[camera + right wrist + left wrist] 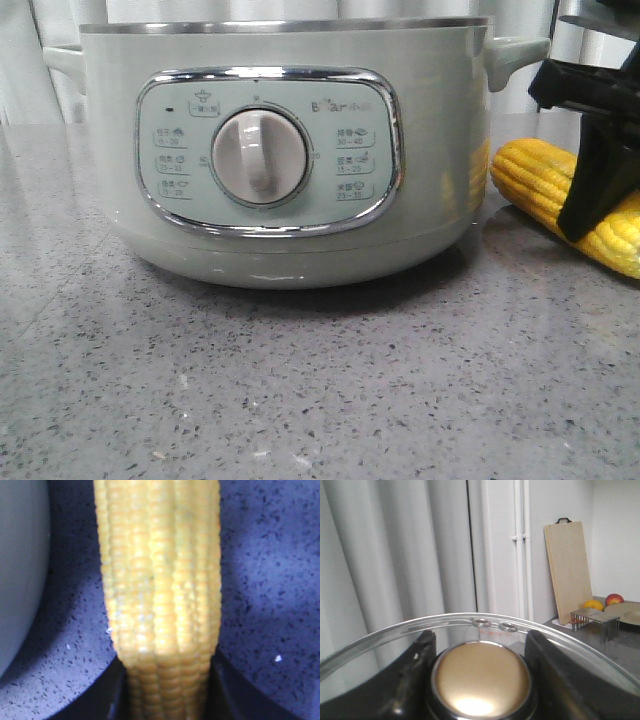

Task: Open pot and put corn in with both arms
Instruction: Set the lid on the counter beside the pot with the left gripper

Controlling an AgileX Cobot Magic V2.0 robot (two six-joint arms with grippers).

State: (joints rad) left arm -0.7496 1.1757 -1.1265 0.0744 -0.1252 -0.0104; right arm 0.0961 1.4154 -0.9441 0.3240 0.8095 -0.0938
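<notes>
The pale green pot [280,150] stands on the counter with its steel rim bare and no lid on it. Its wall also shows in the right wrist view [20,555]. The yellow corn [535,180] lies on the counter right of the pot. My right gripper [598,190] straddles the cob, and in the right wrist view the corn [160,580] fills the gap of the gripper [167,690], with both black fingers against its sides. My left gripper [480,680] is shut on the gold knob of the glass lid [395,635], held up in the air. It is out of the front view.
Grey speckled counter [300,380] lies in front of the pot. In the left wrist view a wooden cutting board [568,570] leans on the wall, with an orange [593,605], an apple [614,599], a wire rack [592,617] and a plate [626,612] beside it.
</notes>
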